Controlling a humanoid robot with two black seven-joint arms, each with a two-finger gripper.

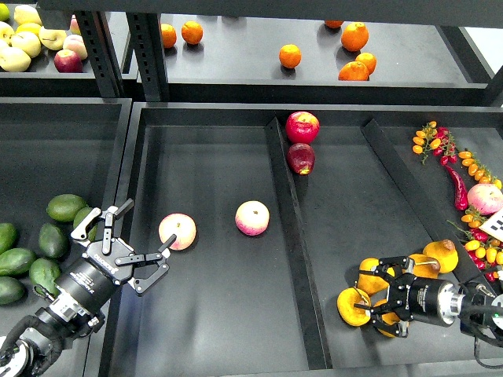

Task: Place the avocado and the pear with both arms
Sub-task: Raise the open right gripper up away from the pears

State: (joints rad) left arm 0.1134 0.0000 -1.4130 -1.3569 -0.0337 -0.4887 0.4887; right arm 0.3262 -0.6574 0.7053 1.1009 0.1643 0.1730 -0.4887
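Several dark green avocados (53, 239) lie in the left bin. My left gripper (135, 234) is open and empty, over the bin wall between the avocados and a peach (178, 231); one avocado (83, 221) lies partly behind its fingers. Several golden pears lie at the lower right: one (351, 307) just left of my right gripper (385, 296), one (371, 276) by its upper finger, and two more (440, 253) behind it. The right gripper's fingers are spread among the pears. I cannot tell if a pear sits between them.
A second peach (252, 217) lies mid-tray. Two red apples (302, 126) sit by the raised divider (291, 236). Oranges (290, 56) are on the upper shelf, with yellow apples (23, 39) at top left. Cherry tomatoes and a chilli (458, 188) fill the right bin.
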